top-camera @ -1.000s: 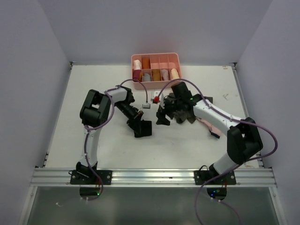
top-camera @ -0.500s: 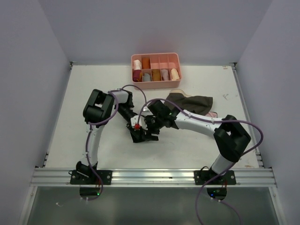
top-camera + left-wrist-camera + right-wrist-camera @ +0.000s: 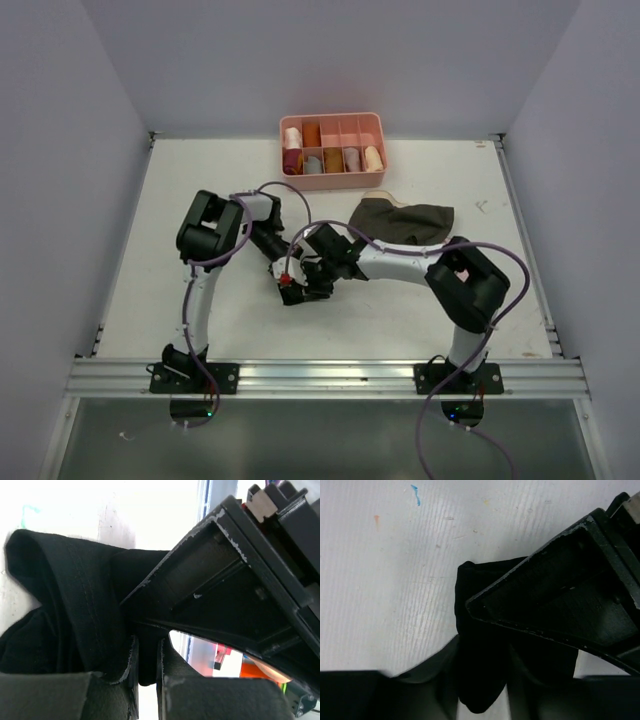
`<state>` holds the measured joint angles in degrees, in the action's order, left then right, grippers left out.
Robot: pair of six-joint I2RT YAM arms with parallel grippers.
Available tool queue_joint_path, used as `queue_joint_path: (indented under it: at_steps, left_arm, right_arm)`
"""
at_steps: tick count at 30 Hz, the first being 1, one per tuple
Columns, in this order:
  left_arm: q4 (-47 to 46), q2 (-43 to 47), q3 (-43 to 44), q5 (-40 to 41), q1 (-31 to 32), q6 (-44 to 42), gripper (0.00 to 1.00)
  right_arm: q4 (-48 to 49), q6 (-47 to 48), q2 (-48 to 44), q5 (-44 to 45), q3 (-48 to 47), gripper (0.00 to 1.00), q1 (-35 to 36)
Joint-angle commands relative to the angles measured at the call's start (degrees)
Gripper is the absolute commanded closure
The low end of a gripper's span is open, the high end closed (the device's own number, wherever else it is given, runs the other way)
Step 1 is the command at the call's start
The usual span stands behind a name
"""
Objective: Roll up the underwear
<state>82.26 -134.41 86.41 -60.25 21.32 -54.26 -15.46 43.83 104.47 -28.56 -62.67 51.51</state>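
Note:
The black underwear (image 3: 301,293) is a small bunched wad on the white table, between both grippers; its waistband is hidden. My left gripper (image 3: 288,280) comes from the left and my right gripper (image 3: 314,278) from the right, almost touching. In the left wrist view the left gripper (image 3: 147,652) is shut on a fold of the underwear (image 3: 75,615). In the right wrist view the right gripper (image 3: 482,680) is closing on another fold of the underwear (image 3: 480,645). Each wrist view shows the other gripper's body close above the cloth.
An olive-brown garment (image 3: 405,220) lies behind the right arm. A pink divided tray (image 3: 332,121) with several rolled garments stands at the back centre. Grey walls close in the table on the left, back and right.
My right arm moved down and left to the left gripper and began to close on the black underwear. The left gripper shifted slightly toward the near edge with the cloth.

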Motion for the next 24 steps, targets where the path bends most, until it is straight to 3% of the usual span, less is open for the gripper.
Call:
queue_joint_path:
  at_steps: [1,3,4,5,12,15,20,24]
  left_arm:
    - [-10.8,-1.8,-1.8,10.1,-1.2,-5.1,1.00]
    - [-11.2,-0.5,-2.2,9.6,-1.8,-5.5,0.89]
    - [-12.5,0.3,-2.6,8.9,-2.1,-5.1,0.82]
    - [-13.4,1.2,-3.0,8.3,-2.5,-4.6,0.73]
    - [-21.7,16.9,-6.8,0.1,-11.6,-2.3,0.48]
    - [-30.6,25.9,-11.4,-1.5,-17.0,4.3,0.41]
    - [-45.7,38.8,-18.0,5.3,-24.2,11.3,0.37]
    - [-51.0,53.7,-28.6,11.7,-26.5,4.7,0.37]
  right_arm:
    - [0.8,-0.9,1.6,-0.6,-0.6,0.71,0.2]
    - [-0.5,-1.8,2.9,-1.8,-1.7,0.84,0.0]
    - [-1.0,-2.2,3.4,-2.1,-2.3,0.96,0.1]
    - [-1.8,-2.7,4.0,-2.6,-2.9,1.00,0.1]
    - [-15.3,-2.9,14.2,-6.9,-12.8,1.00,-1.1]
    - [-20.0,-4.5,17.4,-9.8,-17.5,1.00,-2.2]
    - [-25.6,-6.9,23.4,-17.0,-24.0,1.00,-4.7]
    - [-33.3,-9.7,30.1,-22.5,-33.0,1.00,-6.7]
